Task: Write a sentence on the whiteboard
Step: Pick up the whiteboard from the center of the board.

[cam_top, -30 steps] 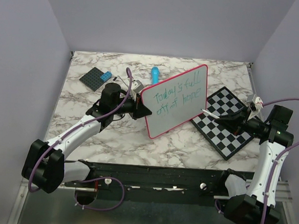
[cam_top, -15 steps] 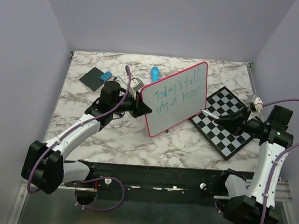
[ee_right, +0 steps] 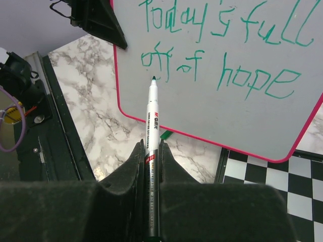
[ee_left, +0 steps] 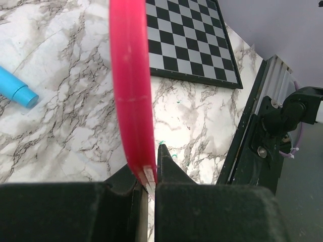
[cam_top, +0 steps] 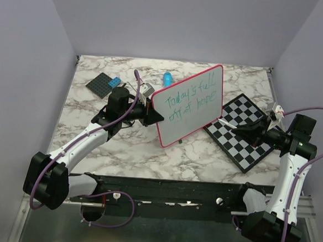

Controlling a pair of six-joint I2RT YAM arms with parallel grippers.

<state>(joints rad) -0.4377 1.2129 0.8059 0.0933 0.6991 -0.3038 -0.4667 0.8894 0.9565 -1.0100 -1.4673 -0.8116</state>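
1. My left gripper [ee_left: 150, 177] pinches the whiteboard [cam_top: 177, 130] by its pink rim, the board tilted up ahead of it.
2. My right gripper [ee_right: 151, 154] clamps a marker [ee_right: 152, 116], its tip near the sentence [ee_right: 222, 50] ahead.

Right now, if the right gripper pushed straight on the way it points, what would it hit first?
The green-tipped white marker shut in the right gripper would touch first, on the glossy white pink-rimmed whiteboard, just below the lower line of the green handwritten sentence. Depth is unclear.
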